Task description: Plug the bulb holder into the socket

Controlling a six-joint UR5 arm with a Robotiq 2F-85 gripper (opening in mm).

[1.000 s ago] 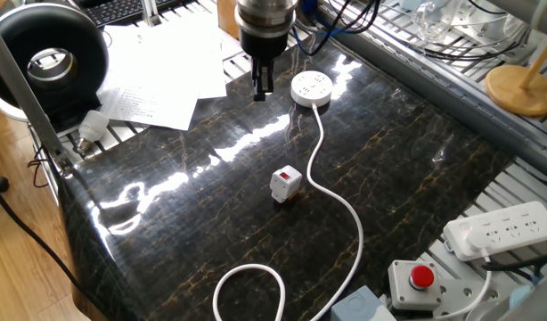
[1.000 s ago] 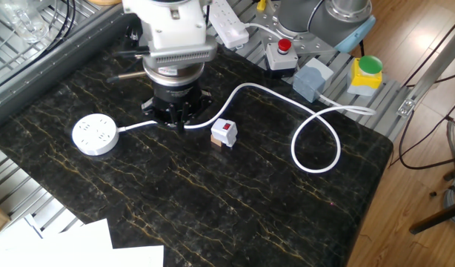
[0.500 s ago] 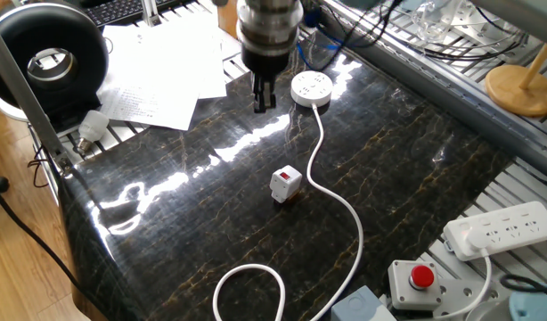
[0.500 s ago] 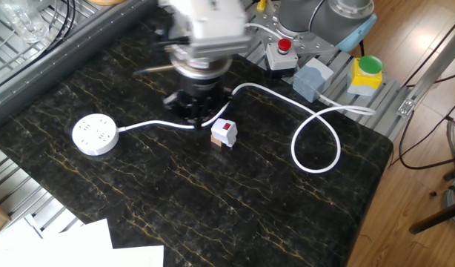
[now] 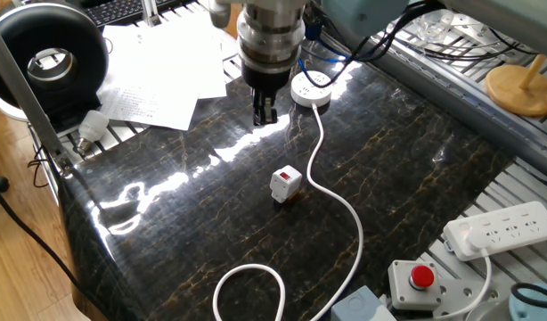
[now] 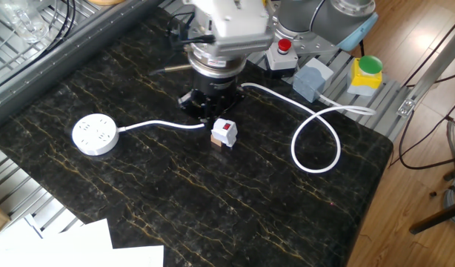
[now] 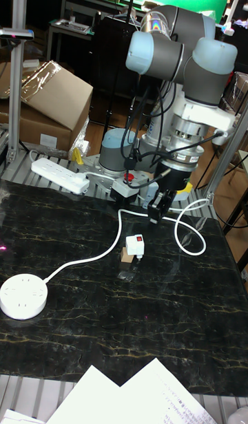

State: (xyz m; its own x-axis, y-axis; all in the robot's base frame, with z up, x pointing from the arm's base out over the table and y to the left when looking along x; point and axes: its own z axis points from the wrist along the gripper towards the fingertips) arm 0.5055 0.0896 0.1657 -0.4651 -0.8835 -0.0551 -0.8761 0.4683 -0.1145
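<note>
The bulb holder (image 5: 285, 184), a small white box with a red patch, stands mid-table beside the cord; it also shows as the bulb holder (image 6: 224, 133) and the bulb holder (image 7: 134, 245), where it rests on a small brown block (image 7: 125, 261). The round white socket (image 5: 313, 87) lies at the table's far side, also seen as the socket (image 6: 95, 135) and the socket (image 7: 23, 297). My gripper (image 5: 264, 113) hangs above the table between socket and holder, fingers close together and holding nothing. The gripper (image 6: 211, 110) is just behind the holder, and the gripper (image 7: 158, 213) sits up and to its left.
The socket's white cord (image 5: 345, 209) runs past the holder and loops near the table's front edge. A long power strip (image 5: 503, 227) and a red-button box (image 5: 420, 280) sit off the slab. Papers (image 5: 158, 71) and a light bulb (image 5: 93, 126) lie at the left.
The gripper has travelled from beside the socket toward the bulb holder, ending just behind it. Holder, socket and cord have not moved.
</note>
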